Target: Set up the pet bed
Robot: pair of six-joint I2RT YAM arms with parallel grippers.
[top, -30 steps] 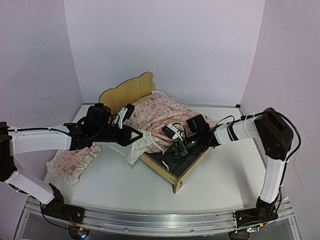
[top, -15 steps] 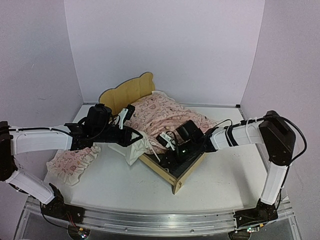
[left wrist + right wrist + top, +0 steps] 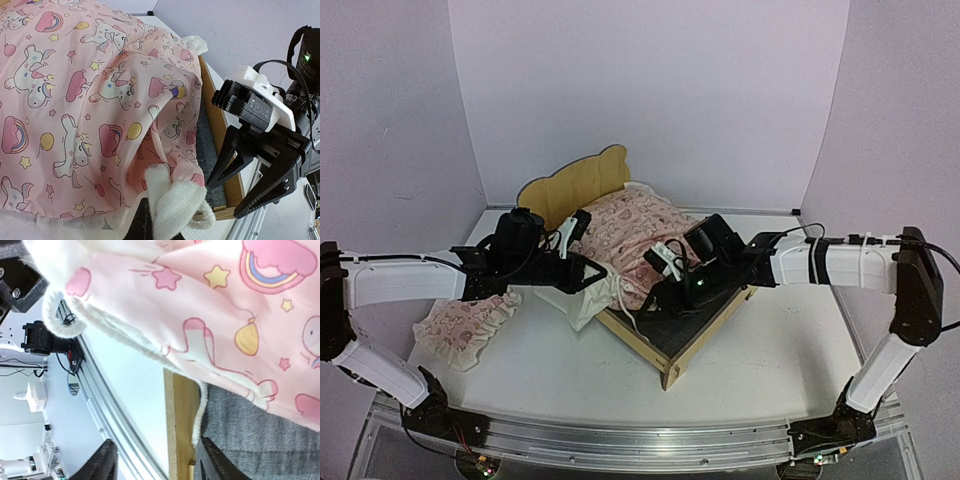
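Note:
The pet bed (image 3: 672,362) is a light plywood frame with a wavy headboard (image 3: 572,186), and its dark grey mattress pad (image 3: 688,322) is bare at the foot end. A pink patterned blanket (image 3: 628,232) lies bunched over the head end. At the bed's left side my left gripper (image 3: 596,272) is shut on the blanket's white ruffled edge (image 3: 172,202). My right gripper (image 3: 650,302) hovers open over the near left rail (image 3: 180,425), just below the blanket's hem. One finger (image 3: 220,460) is over the mattress pad (image 3: 265,435), the other beyond the rail.
A small pink ruffled pillow (image 3: 465,325) lies on the white table (image 3: 550,360) left of the bed. Lilac walls close in the back and sides. The metal rail (image 3: 620,445) with the arm bases runs along the near edge.
My right gripper has opened and let go of the white cord that hangs from the blanket's gathered edge. More grey mattress pad shows at the foot. The left arm has stayed put.

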